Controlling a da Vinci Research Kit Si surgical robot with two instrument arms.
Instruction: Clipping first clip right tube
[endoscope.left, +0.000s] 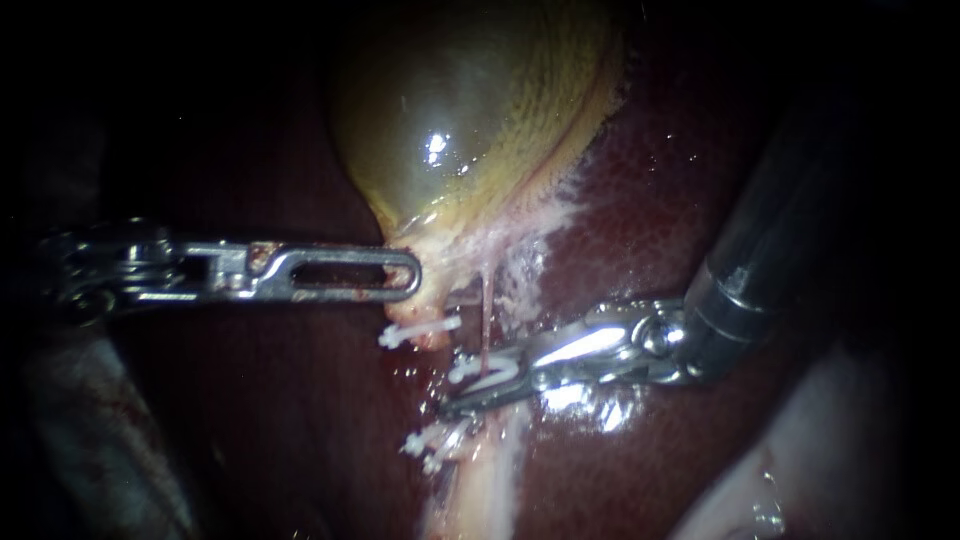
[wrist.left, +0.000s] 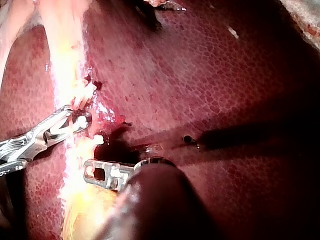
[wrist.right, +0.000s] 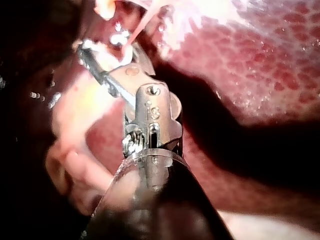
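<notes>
Currently our left instrument (endoscope.left: 410, 275) is closed on the gallbladder (endoscope.left: 470, 110) at its narrow neck. From that neck the right tube (endoscope.left: 485, 315), thin and reddish, runs away from the gallbladder over the liver (endoscope.left: 700, 180). Our right instrument (endoscope.left: 480, 385) meets the tube farther from the gallbladder. Its hand, spread apart, holds a white clip (endoscope.left: 487, 374) from both sides, and the clip straddles the tube. A second clip (endoscope.left: 420, 332) sits on pale tissue beside the tube, nearer the gallbladder; a third clip (endoscope.left: 432, 448) lies farther from it.
</notes>
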